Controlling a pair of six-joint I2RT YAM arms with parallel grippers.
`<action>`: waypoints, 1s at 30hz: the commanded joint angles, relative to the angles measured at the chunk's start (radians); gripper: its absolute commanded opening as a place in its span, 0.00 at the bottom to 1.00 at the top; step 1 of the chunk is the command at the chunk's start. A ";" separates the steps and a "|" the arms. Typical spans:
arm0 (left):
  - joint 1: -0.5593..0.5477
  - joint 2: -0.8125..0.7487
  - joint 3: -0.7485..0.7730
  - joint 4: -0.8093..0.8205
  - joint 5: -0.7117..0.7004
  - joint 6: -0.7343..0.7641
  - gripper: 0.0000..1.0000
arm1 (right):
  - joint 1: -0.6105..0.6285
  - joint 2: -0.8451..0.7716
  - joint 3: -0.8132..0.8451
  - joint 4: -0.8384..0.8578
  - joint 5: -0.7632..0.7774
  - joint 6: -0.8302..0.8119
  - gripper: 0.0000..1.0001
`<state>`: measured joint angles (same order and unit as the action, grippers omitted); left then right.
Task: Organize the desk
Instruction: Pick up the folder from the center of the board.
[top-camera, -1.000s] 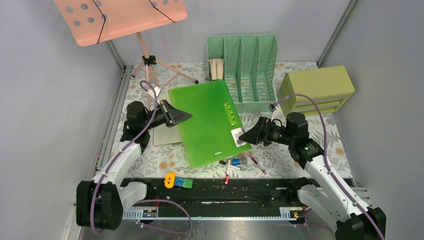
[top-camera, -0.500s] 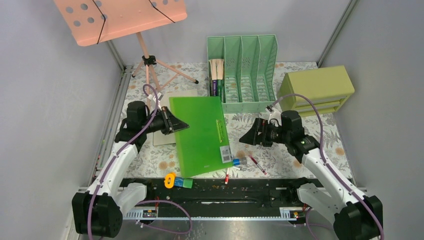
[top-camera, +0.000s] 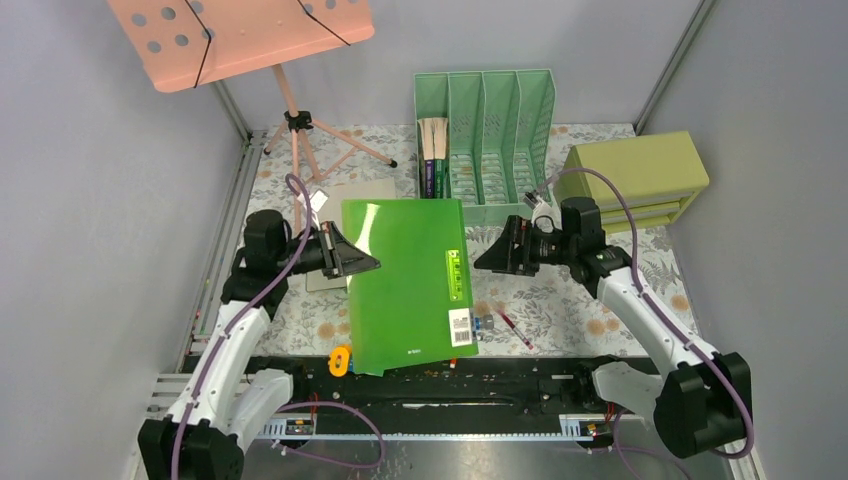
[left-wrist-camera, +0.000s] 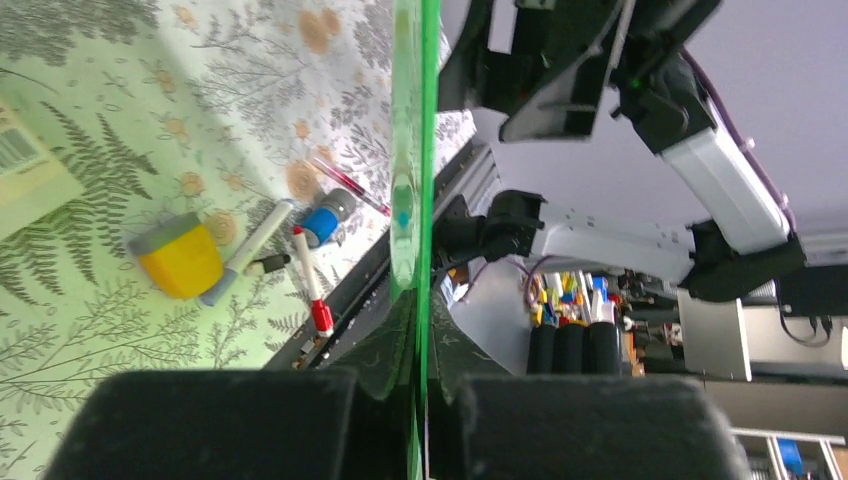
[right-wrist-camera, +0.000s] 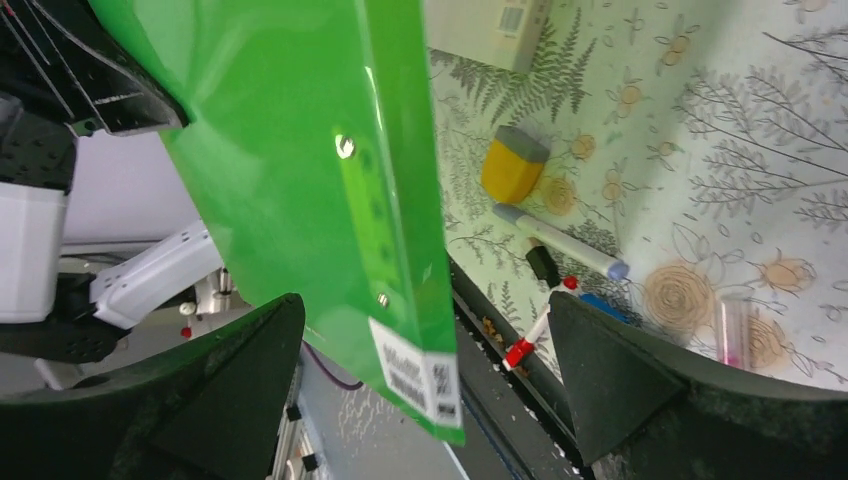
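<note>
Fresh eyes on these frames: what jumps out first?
The big green folder, clamped at its left edge by the left gripper and held over the middle of the desk. The right gripper stands open just off its right edge, not touching. Behind, a pink music stand looms at the back left.

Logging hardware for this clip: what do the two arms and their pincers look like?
Both are built alike. The left arm and right arm have white link shells between bulky black joints, and a purple cable loops along each. The left pincer and right pincer are black and wedge-shaped, with wide flat fingers.
</note>
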<state>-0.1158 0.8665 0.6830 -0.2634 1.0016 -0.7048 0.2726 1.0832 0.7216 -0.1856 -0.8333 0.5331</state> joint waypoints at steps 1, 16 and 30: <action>-0.014 -0.058 -0.018 0.106 0.128 -0.032 0.00 | -0.007 0.052 0.059 0.082 -0.126 0.011 0.99; -0.037 -0.052 -0.065 0.155 0.108 -0.029 0.00 | -0.005 0.196 0.077 0.623 -0.406 0.414 0.86; -0.037 -0.060 -0.054 0.147 0.132 -0.012 0.00 | -0.015 0.199 0.040 0.846 -0.413 0.594 0.60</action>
<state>-0.1493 0.8257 0.6106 -0.1818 1.0832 -0.7288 0.2691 1.2949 0.7578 0.5640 -1.2255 1.0782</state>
